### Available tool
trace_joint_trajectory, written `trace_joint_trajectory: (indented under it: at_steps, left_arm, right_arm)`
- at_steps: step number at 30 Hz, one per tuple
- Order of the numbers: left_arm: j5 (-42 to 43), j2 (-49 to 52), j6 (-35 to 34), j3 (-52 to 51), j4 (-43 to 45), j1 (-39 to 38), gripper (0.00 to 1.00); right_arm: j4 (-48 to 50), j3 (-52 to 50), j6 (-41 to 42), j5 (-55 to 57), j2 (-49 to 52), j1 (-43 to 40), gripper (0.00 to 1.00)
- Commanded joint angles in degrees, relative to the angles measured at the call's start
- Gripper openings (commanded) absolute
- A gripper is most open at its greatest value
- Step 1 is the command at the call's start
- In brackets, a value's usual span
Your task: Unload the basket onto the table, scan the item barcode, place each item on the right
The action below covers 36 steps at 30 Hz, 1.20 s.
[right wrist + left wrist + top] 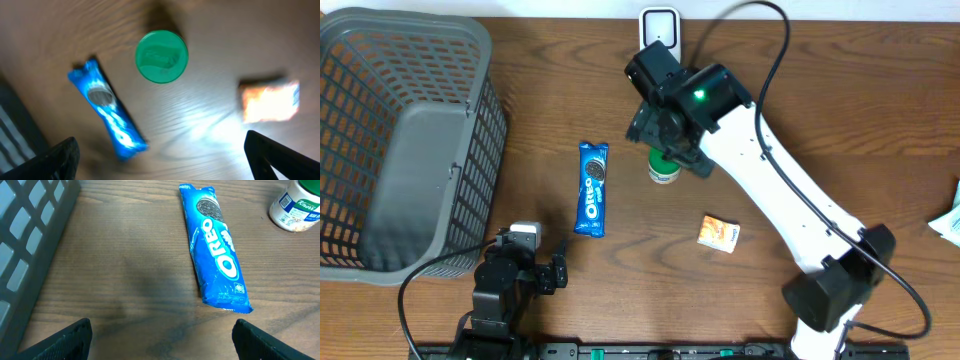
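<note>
My right gripper [160, 140] hangs wide open and empty above the small white jar with a green lid [162, 56], upright mid-table beside the blue Oreo packet [592, 188]; my left gripper [162, 325] is equally wide, holding nothing. The jar looks light, rigid and slick, so I'd pinch across its lid. The grey plastic basket [490, 110] shows nothing inside.

The white right arm [770, 170] stretches diagonally far out, wrist bent over, its right claw [165, 160] pointing straight down with jaws spread wide, gripping nothing. The black left arm [500, 290] sits tucked low, its left claw [162, 347] wide apart and empty.
</note>
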Motion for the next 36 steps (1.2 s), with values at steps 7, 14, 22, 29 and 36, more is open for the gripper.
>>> trace_joint_trajectory:
  at_steps: [7,14,22,29,36]
  left_arm:
    - [-0.3,-0.5,-0.3,-0.9,0.0,-0.1,0.90]
    - [-0.3,-0.5,-0.3,-0.9,0.0,-0.1,0.90]
    - [-0.3,-0.5,-0.3,-0.9,0.0,-0.1,0.90]
    - [-0.3,-0.5,-0.3,-0.9,0.0,-0.1,0.90]
    - [-0.3,-0.5,-0.3,-0.9,0.0,-0.1,0.90]
  right_arm:
    - [4.4,-0.5,35.2,-4.8,11.6,0.0,0.99]
    - [7.3,-0.5,37.7,-5.4,16.4,-1.2,0.99]
    - [7.7,-0.5,38.1,-4.1,20.2,-2.6,0.99]
    - [8.1,-0.5,36.4,-4.0,23.2,-4.1,0.82]
    - [7.8,-0.5,23.2,-4.1,23.2,-4.7,0.66]
